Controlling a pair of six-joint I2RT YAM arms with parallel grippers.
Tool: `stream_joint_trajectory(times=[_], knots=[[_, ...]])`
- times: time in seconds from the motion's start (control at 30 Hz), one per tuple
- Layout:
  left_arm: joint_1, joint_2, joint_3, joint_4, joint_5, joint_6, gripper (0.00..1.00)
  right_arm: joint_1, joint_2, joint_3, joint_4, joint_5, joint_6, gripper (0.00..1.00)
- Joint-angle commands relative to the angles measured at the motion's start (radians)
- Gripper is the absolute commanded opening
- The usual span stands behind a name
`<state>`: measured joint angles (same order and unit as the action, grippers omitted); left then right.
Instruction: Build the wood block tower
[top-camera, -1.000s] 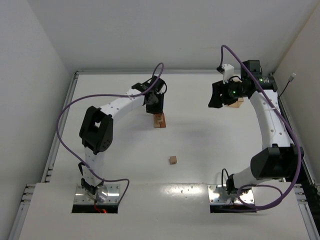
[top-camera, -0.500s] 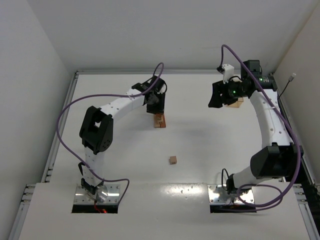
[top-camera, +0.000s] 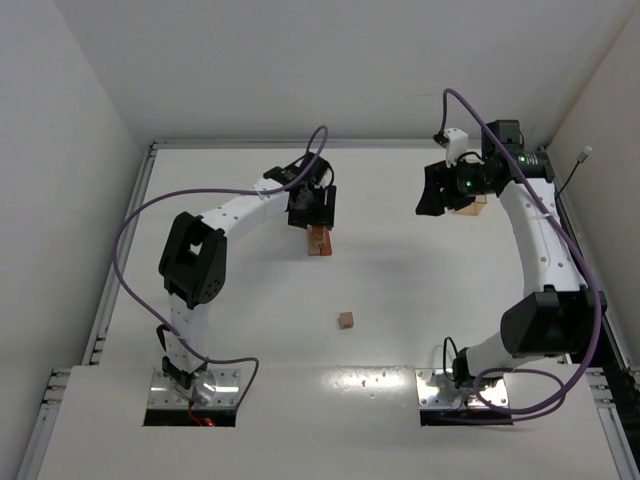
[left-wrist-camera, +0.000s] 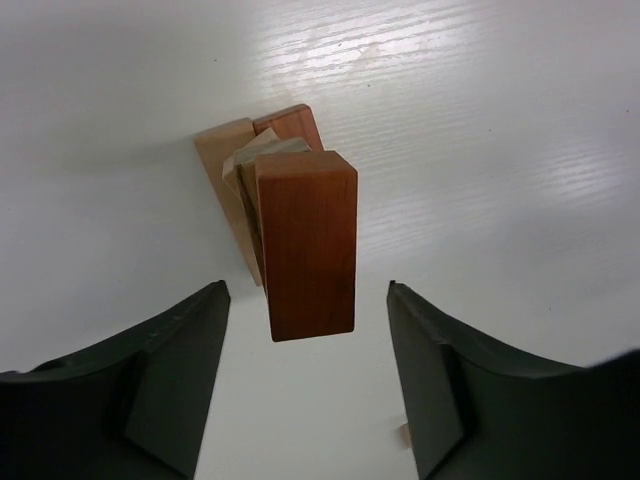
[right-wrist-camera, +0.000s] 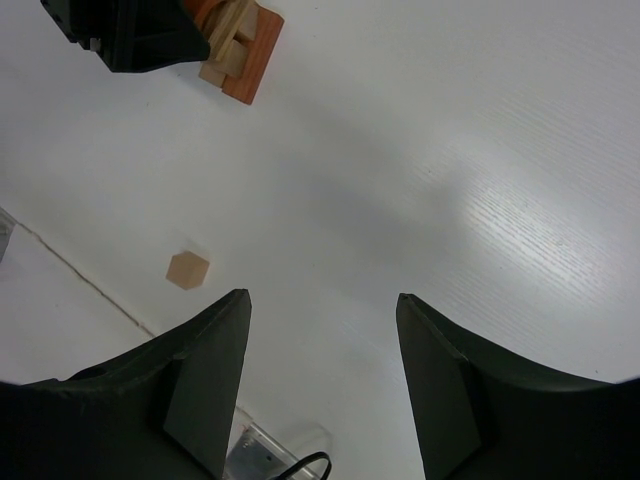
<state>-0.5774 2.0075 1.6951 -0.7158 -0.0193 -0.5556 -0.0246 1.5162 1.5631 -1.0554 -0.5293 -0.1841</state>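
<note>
Left gripper (left-wrist-camera: 305, 298) just spread its jaws, now clear of the reddish block (left-wrist-camera: 305, 240) both sides: released atop the tower (top-camera: 319, 241), upper centre, probably seated square. Right gripper (right-wrist-camera: 320, 305) wide, empty. Loose cube (top-camera: 346, 320) still unstacked.

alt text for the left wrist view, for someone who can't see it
A tall reddish-brown block tops the tower, a narrow stack of tan and reddish wood on the white table, seen from above. The left gripper holds its dark fingers open either side of it, touching nothing.
</note>
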Motion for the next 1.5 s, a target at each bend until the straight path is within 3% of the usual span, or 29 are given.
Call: stream_joint_trajectory(times=[0.0, 0.23, 0.37, 0.43, 0.5, 0.7, 0.8, 1.0, 1.23, 1.47], knots=[[-0.006, -0.047, -0.005, 0.018, -0.008, -0.003, 0.63, -0.006, 0.001, 0.005, 0.021, -0.029, 0.006, 0.57], [-0.006, -0.069, 0.055, 0.036, -0.031, 0.010, 0.71, 0.006, -0.008, -0.005, 0.021, -0.020, 0.006, 0.55], [0.004, -0.147, 0.127, 0.061, -0.010, 0.052, 0.75, 0.015, -0.017, -0.037, 0.043, 0.048, -0.015, 0.55], [0.004, -0.224, 0.138, 0.093, 0.039, 0.074, 0.85, 0.015, 0.001, -0.078, 0.072, 0.072, -0.060, 0.54], [0.014, -0.242, 0.138, 0.093, 0.026, 0.083, 0.85, 0.028, 0.001, -0.078, 0.072, 0.072, -0.060, 0.52], [0.184, -0.375, 0.011, 0.093, -0.019, 0.103, 0.94, 0.132, 0.116, -0.046, 0.100, 0.052, -0.043, 0.51], [0.287, -0.437, -0.075, 0.093, -0.019, 0.128, 0.94, 0.187, 0.188, -0.034, 0.170, 0.175, 0.027, 0.39], [0.430, -0.549, -0.247, 0.113, -0.001, 0.138, 0.94, 0.253, 0.335, 0.064, 0.225, 0.344, 0.175, 0.27], [0.525, -0.642, -0.336, 0.122, 0.028, 0.138, 0.94, 0.331, 0.476, 0.184, 0.247, 0.488, 0.325, 0.20], [0.557, -0.679, -0.374, 0.122, 0.028, 0.138, 0.96, 0.400, 0.565, 0.275, 0.229, 0.488, 0.442, 0.12]])
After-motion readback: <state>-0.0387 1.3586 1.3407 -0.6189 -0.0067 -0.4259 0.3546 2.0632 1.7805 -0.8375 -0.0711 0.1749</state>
